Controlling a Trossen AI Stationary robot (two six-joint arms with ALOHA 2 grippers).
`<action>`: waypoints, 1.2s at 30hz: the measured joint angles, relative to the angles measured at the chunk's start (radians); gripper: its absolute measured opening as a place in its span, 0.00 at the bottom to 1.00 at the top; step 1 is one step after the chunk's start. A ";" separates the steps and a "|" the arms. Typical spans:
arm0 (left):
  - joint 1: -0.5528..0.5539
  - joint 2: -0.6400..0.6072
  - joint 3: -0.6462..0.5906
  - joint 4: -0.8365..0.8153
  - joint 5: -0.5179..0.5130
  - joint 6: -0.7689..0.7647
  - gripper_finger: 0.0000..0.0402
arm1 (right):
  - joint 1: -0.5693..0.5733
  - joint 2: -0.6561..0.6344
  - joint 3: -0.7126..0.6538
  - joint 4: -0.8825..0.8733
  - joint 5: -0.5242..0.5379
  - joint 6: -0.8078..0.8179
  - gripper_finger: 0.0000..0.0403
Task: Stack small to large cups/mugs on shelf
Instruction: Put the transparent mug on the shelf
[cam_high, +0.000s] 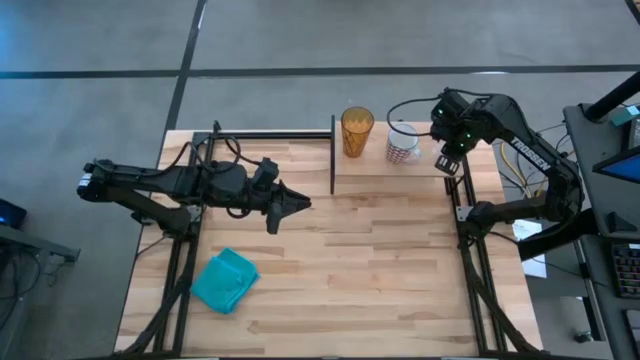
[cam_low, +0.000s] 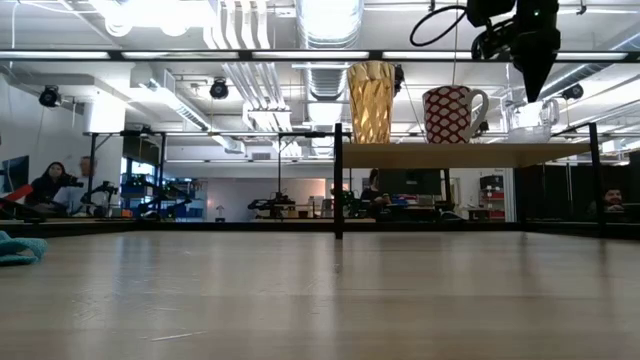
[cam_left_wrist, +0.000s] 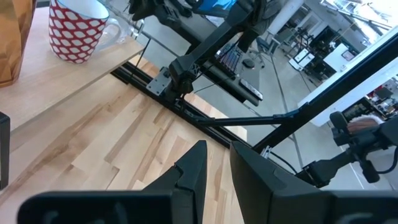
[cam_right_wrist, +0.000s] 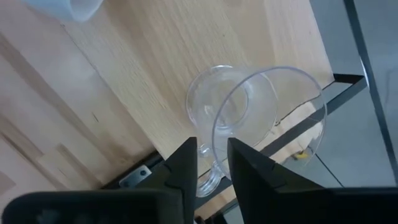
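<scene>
If you count from left to right, you see one teal cloth (cam_high: 225, 280) near the table's front left corner, then one left gripper (cam_high: 297, 204) over the middle of the table (cam_high: 380, 270), then one shelf (cam_high: 375, 172) at the back right with three cups on it, then one right gripper (cam_high: 449, 163). The left gripper hangs well apart from the shelf, and its two fingers (cam_left_wrist: 194, 168) are almost together with nothing between them. You have lots of bare wood in front of the shelf and to the right of the cloth. On the shelf, the amber tumbler (cam_low: 371, 102) stands first, tall and see-through with a bumpy wall. Just beside it stands the white mug (cam_low: 450, 114) with red shapes all over and its handle pointing right. Last comes the tiny clear glass cup (cam_right_wrist: 249, 121), very near the shelf's right edge and front corner, so you have little room there. The right gripper comes down from above onto this cup, and its fingers (cam_right_wrist: 186, 165) are still part open just above the cup's rim. The cup looks upright on the board.
</scene>
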 joint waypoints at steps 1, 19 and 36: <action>0.000 0.000 0.000 0.000 0.000 0.000 0.14 | 0.000 0.000 0.000 0.000 0.000 -0.007 0.20; 0.000 0.000 0.000 0.000 0.000 0.001 0.14 | 0.000 0.000 -0.023 0.004 -0.003 -0.186 0.09; 0.000 0.000 -0.001 0.000 0.016 0.001 0.14 | 0.000 0.000 -0.024 0.005 -0.012 -0.329 0.02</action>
